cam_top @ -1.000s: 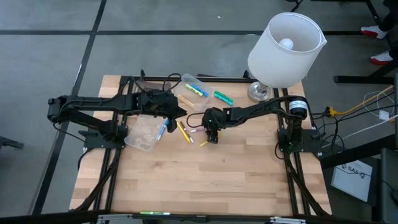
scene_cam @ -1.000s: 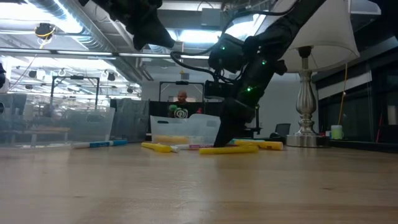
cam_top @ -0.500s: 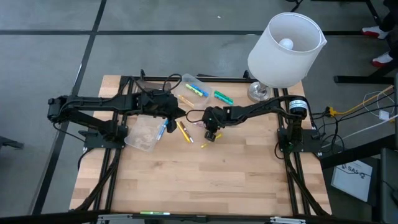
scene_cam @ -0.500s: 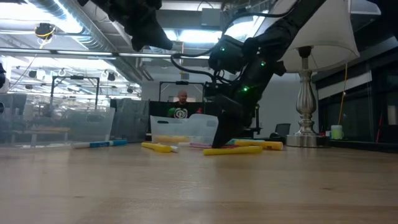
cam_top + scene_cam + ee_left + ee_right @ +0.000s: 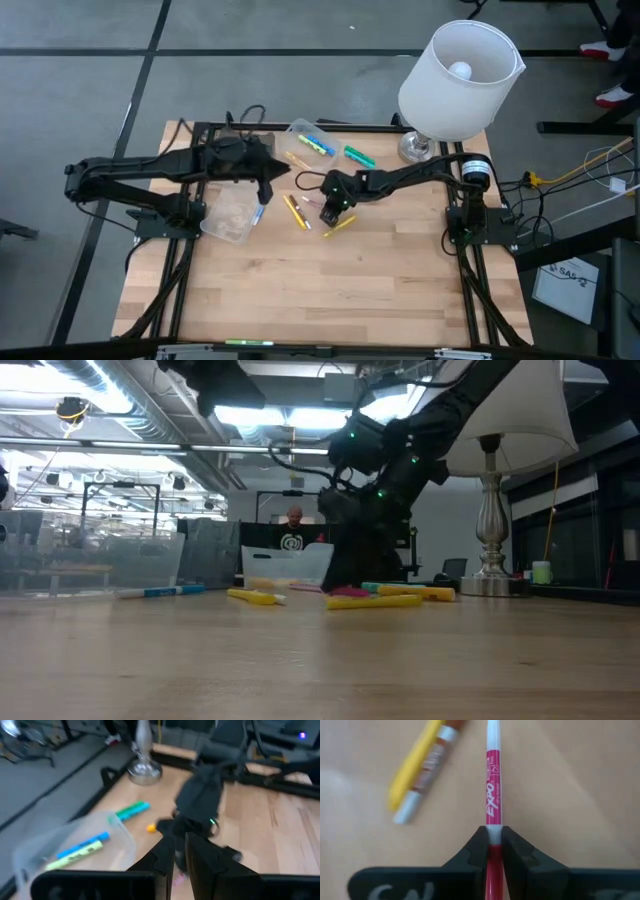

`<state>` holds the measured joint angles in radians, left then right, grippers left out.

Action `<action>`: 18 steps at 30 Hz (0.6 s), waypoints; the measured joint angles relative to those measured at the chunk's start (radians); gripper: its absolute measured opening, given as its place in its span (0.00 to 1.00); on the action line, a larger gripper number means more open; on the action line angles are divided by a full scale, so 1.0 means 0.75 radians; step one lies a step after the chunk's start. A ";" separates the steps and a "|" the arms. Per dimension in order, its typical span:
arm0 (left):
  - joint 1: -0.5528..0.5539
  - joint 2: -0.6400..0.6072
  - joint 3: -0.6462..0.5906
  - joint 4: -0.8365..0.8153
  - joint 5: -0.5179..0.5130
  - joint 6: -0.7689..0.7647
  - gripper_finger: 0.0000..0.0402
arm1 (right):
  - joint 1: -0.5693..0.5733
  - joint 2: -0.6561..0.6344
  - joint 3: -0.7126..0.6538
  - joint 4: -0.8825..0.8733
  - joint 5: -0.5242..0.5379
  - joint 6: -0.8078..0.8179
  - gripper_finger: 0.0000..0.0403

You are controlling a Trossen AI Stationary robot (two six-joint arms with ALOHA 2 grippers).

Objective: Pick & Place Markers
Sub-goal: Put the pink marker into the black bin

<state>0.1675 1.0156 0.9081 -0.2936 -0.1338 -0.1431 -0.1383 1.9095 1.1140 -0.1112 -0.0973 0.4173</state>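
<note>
Robotics lab, exposed ceiling ducts (image 5: 120, 410), wooden workbench (image 5: 330, 280)

Two clear containers (image 5: 232, 214), one lamp (image 5: 455, 80)

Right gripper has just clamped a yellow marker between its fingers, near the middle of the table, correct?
Not quite: the marker in the right gripper is pink with a white end, not yellow. The right wrist view shows it pinched between the fingers, while a yellow marker lies loose beside it. The rest holds.

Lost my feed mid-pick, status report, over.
Right gripper shut on pink marker at table centre. Left gripper shut, empty, raised above clear container. Yellow marker alongside, not blocking.
</note>
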 joint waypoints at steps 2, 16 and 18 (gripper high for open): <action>0.011 -0.046 0.000 0.006 -0.031 0.000 0.10 | 0.001 0.000 0.025 0.003 -0.037 0.018 0.09; 0.077 -0.272 0.000 0.007 -0.150 -0.001 0.10 | 0.000 -0.008 0.214 0.047 -0.075 -0.019 0.09; 0.077 -0.278 0.000 0.007 -0.152 -0.001 0.09 | 0.000 -0.008 0.215 0.100 -0.085 -0.017 0.10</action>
<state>0.2253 0.8070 0.9081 -0.2886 -0.2479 -0.1436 -0.1383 1.9038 1.2751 -0.0364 -0.1609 0.4048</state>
